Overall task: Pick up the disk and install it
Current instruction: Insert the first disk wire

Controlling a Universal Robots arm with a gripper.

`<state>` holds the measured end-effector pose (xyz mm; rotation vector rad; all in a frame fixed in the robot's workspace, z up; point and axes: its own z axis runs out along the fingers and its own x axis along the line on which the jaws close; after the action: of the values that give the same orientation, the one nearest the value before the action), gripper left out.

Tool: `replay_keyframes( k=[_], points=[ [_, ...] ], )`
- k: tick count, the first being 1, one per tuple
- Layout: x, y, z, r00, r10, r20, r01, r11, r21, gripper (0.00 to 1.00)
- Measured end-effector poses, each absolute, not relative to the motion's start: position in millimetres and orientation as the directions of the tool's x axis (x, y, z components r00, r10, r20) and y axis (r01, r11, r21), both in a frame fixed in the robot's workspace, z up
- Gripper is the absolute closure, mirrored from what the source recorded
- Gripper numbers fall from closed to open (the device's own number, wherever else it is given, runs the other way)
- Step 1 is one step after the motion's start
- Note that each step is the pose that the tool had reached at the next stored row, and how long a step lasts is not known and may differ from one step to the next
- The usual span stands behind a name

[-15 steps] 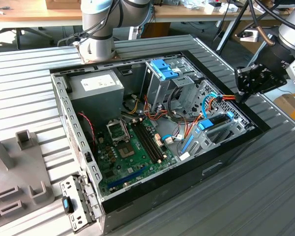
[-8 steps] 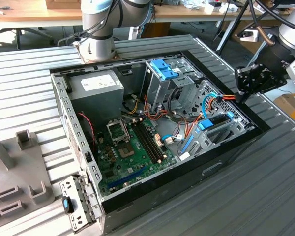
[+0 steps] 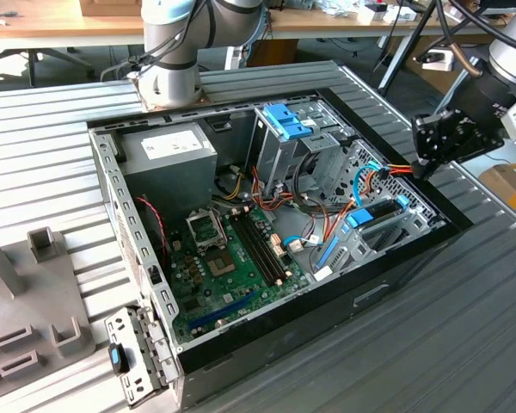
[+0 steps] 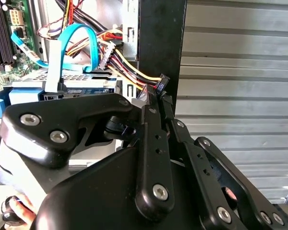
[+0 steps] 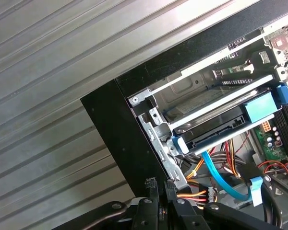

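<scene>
Gripper (image 4: 157, 98) up close, fingers pinched shut on the black power plug (image 4: 163, 82) at the end of a yellow and orange wire bundle (image 4: 132, 72), just over the case's (image 3: 267, 331) rim on the exterior view's right. Sweeping across from the exterior view's left: grey power supply (image 3: 168, 163) in the case's far corner, motherboard (image 3: 232, 258) on the case floor, blue-latched cage (image 3: 284, 120) mid-case, then the disk (image 3: 377, 211), already lying in its bay at the gripper's side of the case, blue carrier tabs showing. Reads as the cabling part of the install. Best done gently: keep the pinch square on the plug, leave slack in the wires, steer clear of the blue data cable (image 5: 222, 177), line the plug up flat with the disk's connector edge before any push.
</scene>
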<state>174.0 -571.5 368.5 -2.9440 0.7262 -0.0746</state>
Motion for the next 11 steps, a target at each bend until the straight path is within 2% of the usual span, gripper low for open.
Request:
replay_keyframes(
  k=[11],
  points=[
    [167.3,-571.5,367.6,0.84,-0.543,0.022,-0.537,-0.835,-0.117,0.84]
  ],
)
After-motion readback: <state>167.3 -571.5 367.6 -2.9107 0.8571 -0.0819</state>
